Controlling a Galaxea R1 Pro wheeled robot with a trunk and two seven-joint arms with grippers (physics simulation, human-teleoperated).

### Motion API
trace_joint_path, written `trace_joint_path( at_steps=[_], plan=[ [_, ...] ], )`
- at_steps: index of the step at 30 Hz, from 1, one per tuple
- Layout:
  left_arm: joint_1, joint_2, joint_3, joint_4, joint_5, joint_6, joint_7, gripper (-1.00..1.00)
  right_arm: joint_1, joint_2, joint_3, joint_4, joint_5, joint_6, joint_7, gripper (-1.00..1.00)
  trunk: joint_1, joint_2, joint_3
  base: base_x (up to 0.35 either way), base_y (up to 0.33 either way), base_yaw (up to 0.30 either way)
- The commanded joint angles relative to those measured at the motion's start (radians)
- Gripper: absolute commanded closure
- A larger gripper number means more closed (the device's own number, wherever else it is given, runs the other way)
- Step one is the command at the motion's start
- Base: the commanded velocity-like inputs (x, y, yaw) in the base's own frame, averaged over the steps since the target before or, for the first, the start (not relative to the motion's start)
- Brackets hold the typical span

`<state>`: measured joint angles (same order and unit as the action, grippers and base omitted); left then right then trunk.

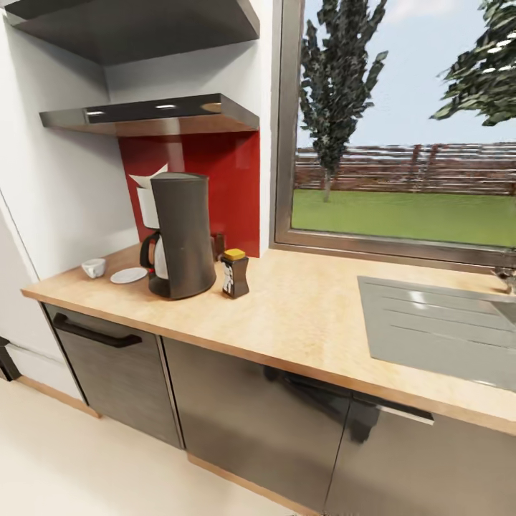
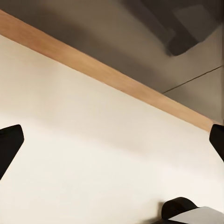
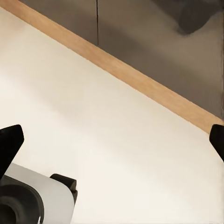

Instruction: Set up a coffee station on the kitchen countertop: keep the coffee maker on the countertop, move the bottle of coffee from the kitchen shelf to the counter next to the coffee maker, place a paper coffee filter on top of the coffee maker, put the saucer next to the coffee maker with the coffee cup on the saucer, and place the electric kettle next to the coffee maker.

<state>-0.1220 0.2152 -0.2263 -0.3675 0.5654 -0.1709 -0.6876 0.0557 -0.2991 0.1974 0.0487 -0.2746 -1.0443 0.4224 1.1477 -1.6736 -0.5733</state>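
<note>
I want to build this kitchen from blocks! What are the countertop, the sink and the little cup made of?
The countertop looks like light wood, matte, with faint grain. The sink looks like brushed steel, grey with soft reflections. The cup looks glossy white, probably ceramic, though too small to be sure.

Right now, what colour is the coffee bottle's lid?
Yellow-gold lid, clearest in the head view.

black fingertips (image 2: 9, 147), grey-white rounded base (image 3: 32, 200)

The coffee maker (image 1: 183, 236) hides most of the paper coffee filter (image 1: 148, 179); the sink (image 1: 437, 330) runs off the right edge.
</note>
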Motion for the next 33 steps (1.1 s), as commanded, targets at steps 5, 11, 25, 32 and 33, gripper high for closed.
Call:
trace_joint_path(
  at_steps=[5,11,25,32,33],
  plan=[
    [-0.001,0.001,-0.008,0.001,0.007,-0.007,0.0,-1.0,0.0,0.0,0.007,0.001,-0.011,-0.003,0.005,-1.0,0.0,0.0,-0.001,0.0,-0.019,-0.267],
    [-0.001,0.001,-0.009,0.001,0.007,-0.007,0.0,-1.0,0.0,0.0,0.007,0.001,-0.011,-0.003,0.004,-1.0,0.0,0.0,-0.001,0.0,-0.224,-0.071],
    [-0.001,0.001,-0.008,0.001,0.006,-0.007,0.0,-1.0,0.0,0.0,0.007,0.001,-0.011,-0.003,0.004,-1.0,0.0,0.0,-0.001,0.0,-0.045,-0.161],
    [-0.001,0.001,-0.008,0.001,0.007,-0.007,0.0,-1.0,0.0,0.0,0.007,0.001,-0.011,-0.003,0.004,-1.0,0.0,0.0,-0.001,0.0,0.0,-0.014],
    [-0.001,0.001,-0.008,0.001,0.007,-0.007,0.001,-1.0,0.0,0.0,0.007,0.001,-0.011,-0.003,0.004,-1.0,0.0,0.0,-0.001,0.0,0.0,-0.002]
  ],
)
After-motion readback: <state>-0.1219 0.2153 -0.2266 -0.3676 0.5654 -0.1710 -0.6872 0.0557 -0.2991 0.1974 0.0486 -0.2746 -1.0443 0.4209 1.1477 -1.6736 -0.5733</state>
